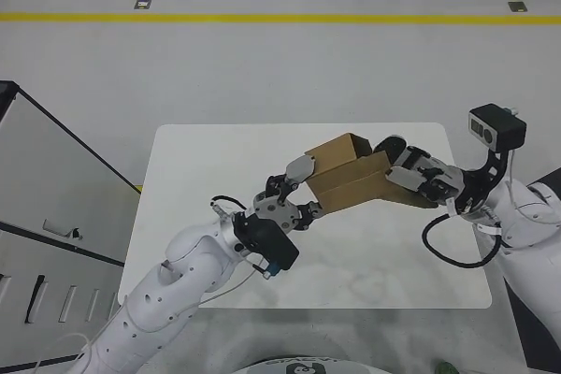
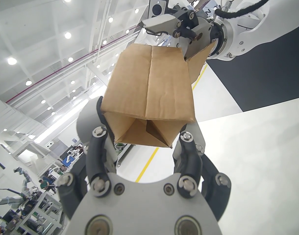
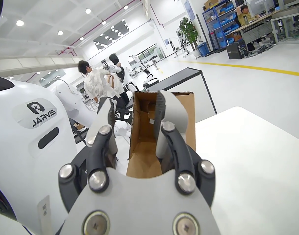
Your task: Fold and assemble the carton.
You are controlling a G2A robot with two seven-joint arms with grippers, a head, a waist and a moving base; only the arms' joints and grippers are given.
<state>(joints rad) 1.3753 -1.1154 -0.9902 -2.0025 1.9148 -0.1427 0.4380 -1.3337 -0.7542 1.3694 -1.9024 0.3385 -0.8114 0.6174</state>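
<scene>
A white worktop [image 1: 206,168] is standing on a pale grey floor [image 1: 355,75], with a black-topped cabinet [image 1: 37,178] sitting just beside it. A yellow line [image 1: 280,18] is running across the floor beyond. A potted plant [image 3: 188,29] is standing near blue shelving [image 3: 220,23].

A brown corrugated cardboard carton [image 2: 149,84], matt and slightly rough, with creased faces and fluted raw edges, is seen between the fingers of the left gripper [image 2: 144,121]. That gripper's black linkages appear as matt plastic, fastened with bright metal screws to a dull grey metal plate. The right gripper [image 3: 137,101] is fitted with pale grey pads [image 3: 174,108], ribbed on the inner face, one set inside the carton. Beneath both grippers a smooth white table top [image 1: 215,187] with a faint sheen is shown.
</scene>
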